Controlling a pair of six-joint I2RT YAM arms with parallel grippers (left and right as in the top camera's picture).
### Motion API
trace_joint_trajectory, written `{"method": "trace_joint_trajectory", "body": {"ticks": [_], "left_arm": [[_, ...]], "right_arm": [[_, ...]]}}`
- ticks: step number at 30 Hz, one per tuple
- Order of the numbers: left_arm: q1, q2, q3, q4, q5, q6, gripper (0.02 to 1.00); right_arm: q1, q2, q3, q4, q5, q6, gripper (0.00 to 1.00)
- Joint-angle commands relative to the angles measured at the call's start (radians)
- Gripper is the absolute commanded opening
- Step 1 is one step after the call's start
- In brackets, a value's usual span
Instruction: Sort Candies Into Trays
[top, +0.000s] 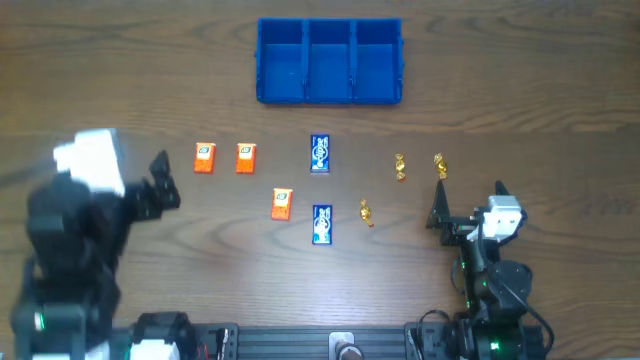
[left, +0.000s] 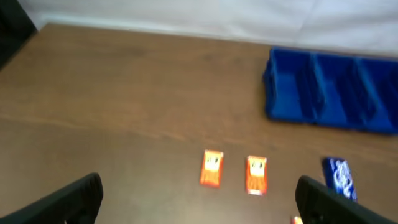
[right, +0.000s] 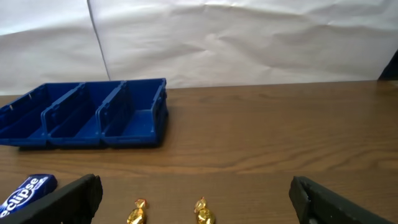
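Candies: eight pieces, none sorted, all work outstanding. Top view: three orange candies (top: 246, 158), two blue candies (top: 320, 154) and three gold candies (top: 400, 167) lie loose on the desk (top: 550, 100), between the arms and the blue three-compartment tray (top: 306, 60), which holds nothing. Left wrist view: left pincer (left: 196, 199) spread wide, empty, facing the orange wrappers. Right wrist view: right pincer (right: 194, 186) spread wide, empty, near two gold twists.

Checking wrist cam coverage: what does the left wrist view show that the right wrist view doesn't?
Left wrist alone: two orange candies, side by side. Right wrist alone: two gold candies. Both: the blue tray and a blue candy; I cannot tell whether it is the same candy in each.
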Motion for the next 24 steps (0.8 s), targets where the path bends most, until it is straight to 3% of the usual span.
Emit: {"method": "trace_joint_trajectory", "body": {"ticks": [1, 11, 24], "left_arm": [[-0.018, 0.303, 0.122, -0.059, 0.031, 0.026, 0.972], [-0.023, 0.74, 0.138, 0.013, 0.137, 0.057, 1.0], [-0.036, 1.034, 0.137, 0.09, 0.136, 0.123, 0.998]], "right_arm": [[-0.007, -0.006, -0.001, -0.007, 0.009, -0.013, 0.998], [-0.007, -0.006, -0.001, -0.007, 0.009, -0.013, 0.998], [-0.007, -0.006, -0.001, -0.007, 0.008, -0.013, 0.998]]}}
